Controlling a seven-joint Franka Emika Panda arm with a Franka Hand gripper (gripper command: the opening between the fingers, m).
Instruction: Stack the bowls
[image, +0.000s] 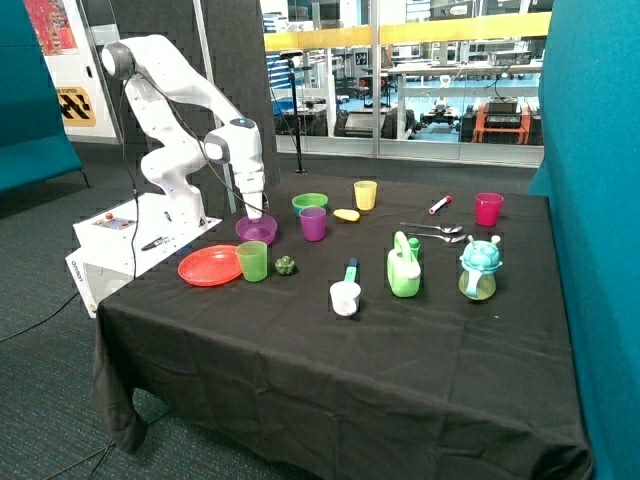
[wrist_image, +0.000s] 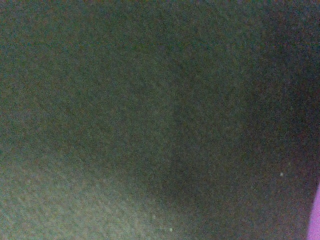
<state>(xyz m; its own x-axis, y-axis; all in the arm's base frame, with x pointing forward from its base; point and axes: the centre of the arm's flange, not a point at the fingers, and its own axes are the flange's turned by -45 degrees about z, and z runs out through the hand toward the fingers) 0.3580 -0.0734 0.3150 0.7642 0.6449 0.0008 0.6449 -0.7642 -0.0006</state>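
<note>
A Franka arm has its gripper (image: 256, 213) lowered onto the purple bowl (image: 256, 230), which sits on the black-clothed table (image: 300, 360) just behind the orange-red plate (image: 208, 266). Whether the gripper is open or clamped on the bowl's rim cannot be told from the outside view, and the wrist view shows only dark cloth, with a sliver of purple (wrist_image: 315, 220) at its edge, which suggests the camera sits very low beside the bowl.

The lime green bowl (image: 309, 202) rests just beyond the purple bowl, with a purple cup (image: 313, 223) standing in front of the green one. Whether there is a blue bowl as well cannot be made out. The purple bowl is still apart from the green one, so the stacking appears not yet done. Judging by the low wrist, the arm is at work on the purple bowl, though whether it already has it by the rim is unclear. A green cup (image: 252, 260) close in front of the purple bowl could be knocked.
</note>
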